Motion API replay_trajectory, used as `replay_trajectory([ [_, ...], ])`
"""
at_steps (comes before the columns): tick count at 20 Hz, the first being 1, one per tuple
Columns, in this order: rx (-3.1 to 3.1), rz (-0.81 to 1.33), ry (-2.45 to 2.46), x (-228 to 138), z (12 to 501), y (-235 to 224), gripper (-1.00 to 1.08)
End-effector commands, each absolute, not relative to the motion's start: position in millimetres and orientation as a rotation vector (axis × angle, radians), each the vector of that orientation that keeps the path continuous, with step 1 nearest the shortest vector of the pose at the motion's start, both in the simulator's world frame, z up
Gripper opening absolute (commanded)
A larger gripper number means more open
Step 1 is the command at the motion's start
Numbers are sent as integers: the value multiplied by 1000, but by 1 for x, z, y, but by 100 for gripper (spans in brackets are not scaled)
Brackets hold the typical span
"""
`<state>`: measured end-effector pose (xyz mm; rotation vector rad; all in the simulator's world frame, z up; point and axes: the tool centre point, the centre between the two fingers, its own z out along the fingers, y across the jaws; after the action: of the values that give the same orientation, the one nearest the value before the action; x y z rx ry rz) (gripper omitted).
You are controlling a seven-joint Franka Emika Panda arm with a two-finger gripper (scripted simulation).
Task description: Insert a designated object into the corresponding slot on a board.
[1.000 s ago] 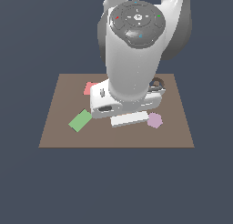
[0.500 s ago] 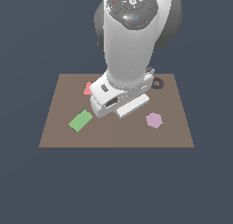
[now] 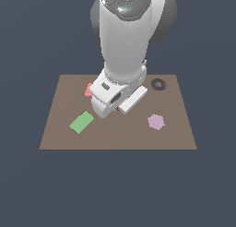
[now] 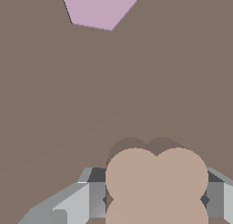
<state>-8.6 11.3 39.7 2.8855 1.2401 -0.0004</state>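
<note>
Brown board [image 4: 54, 104], tan clover piece [image 4: 157, 182] flat between gripper [image 4: 154, 198] fingers

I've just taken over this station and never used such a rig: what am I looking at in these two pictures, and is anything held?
The exterior view shows a white robot arm bent over a brown board. On the board lie a green rectangle, a lilac hexagon, a partly hidden red piece and a dark ring. The other picture comes from a camera on the wrist: the end effector grips a tan clover-shaped piece just above the board, the hexagon beyond. The clover slot is not visible.
</note>
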Motion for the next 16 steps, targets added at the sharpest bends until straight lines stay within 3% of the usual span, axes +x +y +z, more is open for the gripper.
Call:
replay_trajectory([
  [1, 2860, 0, 1297, -11, 40, 9, -100],
  [16, 2824, 1, 1372, -14, 32, 6, -100],
])
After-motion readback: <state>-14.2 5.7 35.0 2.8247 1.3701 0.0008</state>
